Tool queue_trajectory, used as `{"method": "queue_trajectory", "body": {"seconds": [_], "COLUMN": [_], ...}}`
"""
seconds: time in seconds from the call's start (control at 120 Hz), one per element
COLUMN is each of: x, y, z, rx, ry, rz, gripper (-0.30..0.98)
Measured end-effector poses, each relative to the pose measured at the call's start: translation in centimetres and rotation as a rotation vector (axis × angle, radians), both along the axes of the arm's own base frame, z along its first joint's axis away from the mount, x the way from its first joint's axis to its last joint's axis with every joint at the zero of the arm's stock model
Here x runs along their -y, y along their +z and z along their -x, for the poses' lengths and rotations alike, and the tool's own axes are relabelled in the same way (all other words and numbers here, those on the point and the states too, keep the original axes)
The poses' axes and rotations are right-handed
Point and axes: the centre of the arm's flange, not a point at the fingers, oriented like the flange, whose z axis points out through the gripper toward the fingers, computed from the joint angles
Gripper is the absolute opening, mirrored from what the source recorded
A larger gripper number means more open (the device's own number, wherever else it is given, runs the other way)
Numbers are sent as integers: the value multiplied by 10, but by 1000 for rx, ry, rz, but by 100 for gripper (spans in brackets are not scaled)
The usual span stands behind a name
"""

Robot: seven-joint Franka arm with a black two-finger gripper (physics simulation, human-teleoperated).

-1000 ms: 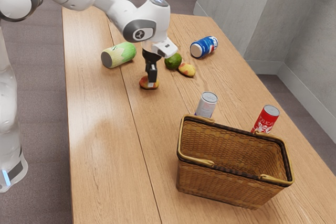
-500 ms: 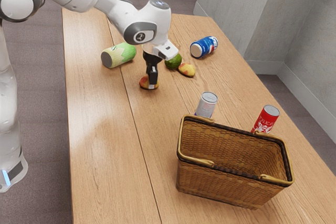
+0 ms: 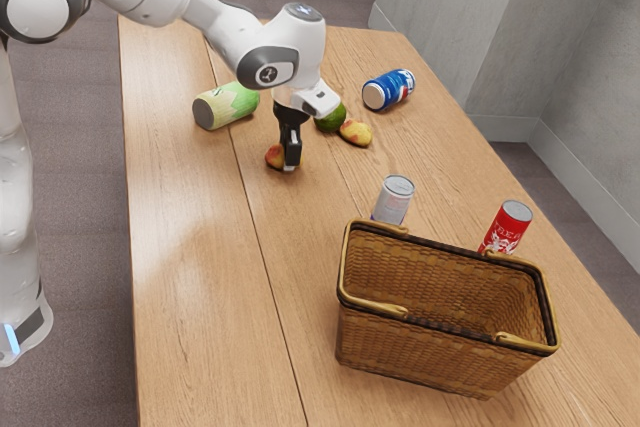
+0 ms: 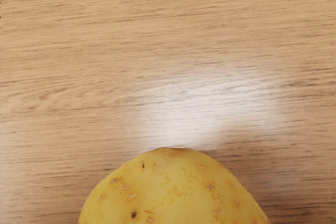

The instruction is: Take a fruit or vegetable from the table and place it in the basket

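Note:
My gripper (image 3: 289,161) is down at a red-and-yellow fruit (image 3: 273,156) on the table, covering part of it; whether it grips the fruit cannot be made out. In the wrist view the fruit's yellow, speckled end (image 4: 173,192) lies just under the hand. A dark green fruit (image 3: 331,119) rests beside another yellow-and-red fruit (image 3: 356,133), farther toward the exterior view's right. The brown wicker basket (image 3: 440,352) stands at the exterior view's lower right, its handles folded down.
A silver can (image 3: 394,200) and a red can (image 3: 507,227) stand behind the basket. On its side lies a blue can (image 3: 388,90), and a green can (image 3: 226,105) lies near the arm. The wooden table (image 3: 200,297) extends in front of the basket's left side.
My gripper has moved slightly lower and a touch to the exterior view's right, hiding more of the fruit's right side. The other things have stayed put.

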Motion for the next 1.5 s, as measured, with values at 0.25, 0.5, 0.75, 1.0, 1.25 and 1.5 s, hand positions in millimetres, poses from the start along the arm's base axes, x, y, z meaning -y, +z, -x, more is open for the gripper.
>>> {"method": "queue_trajectory", "body": {"seconds": [0.25,0.5,0.75,1.0,1.25,1.5], "x": [0,172,328,404,448,472], "y": [7,205,186,188,181,155], "z": [-2,-188,-189,-168,-153,-143], "rx": [19,273,188,228,242,210], "ry": [19,-322,-583,-680,-694,-681], "rz": [-1,-92,-85,-132,-126,-117], "gripper": [29,25,14,19,19,18]}}
